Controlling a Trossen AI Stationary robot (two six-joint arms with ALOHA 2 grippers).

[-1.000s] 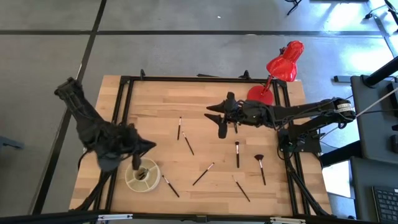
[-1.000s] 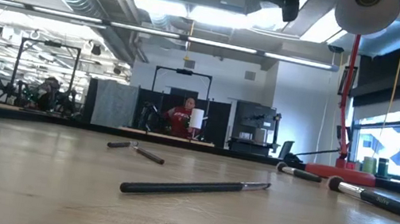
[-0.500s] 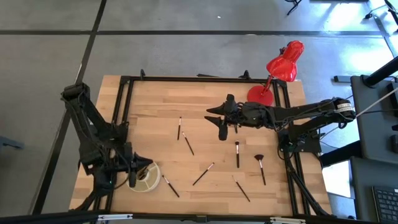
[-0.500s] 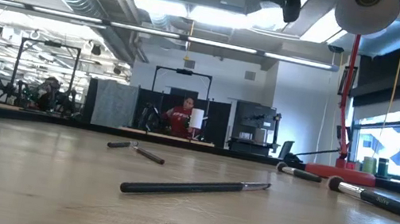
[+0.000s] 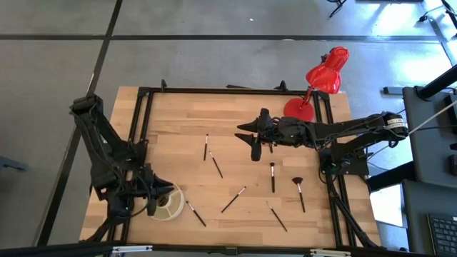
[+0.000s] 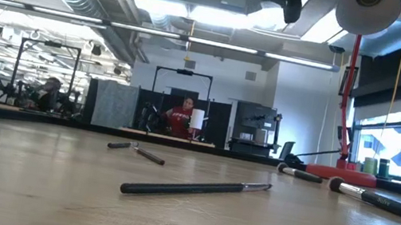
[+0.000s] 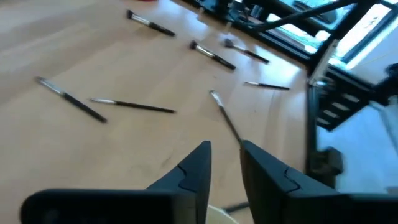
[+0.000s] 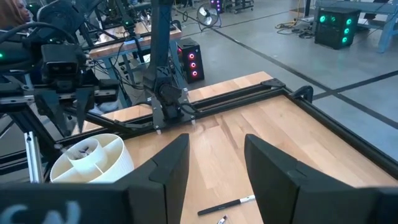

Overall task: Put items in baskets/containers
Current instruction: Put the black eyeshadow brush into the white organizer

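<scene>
The cream-white round container point(image 5: 168, 205) with inner dividers stands near the table's near left corner. It also shows in the right wrist view point(image 8: 93, 158), with something dark inside. Several thin brushes lie flat on the wood, among them a dark one point(image 5: 233, 200), one beside the container point(image 5: 195, 213), and a fan-tipped one point(image 5: 298, 191). My left gripper point(image 5: 152, 205) point(image 7: 225, 149) hovers at the container's left rim, open by a narrow gap and empty. My right gripper point(image 5: 255, 150) point(image 8: 214, 149) hangs open and empty above the table's middle, toward the far side.
A red desk lamp stands at the far right corner, with its base point(image 5: 298, 108) on the table and its head point(image 5: 328, 71) above. A black frame point(image 5: 214, 91) runs around the table's edges. Bare wood lies between the scattered brushes. People sit in the room beyond point(image 6: 181, 117).
My left arm has swung down and back toward the table's near left corner. Its gripper has shifted from above the container's middle to its left rim, and is still moving. The brushes on the table have not moved.
</scene>
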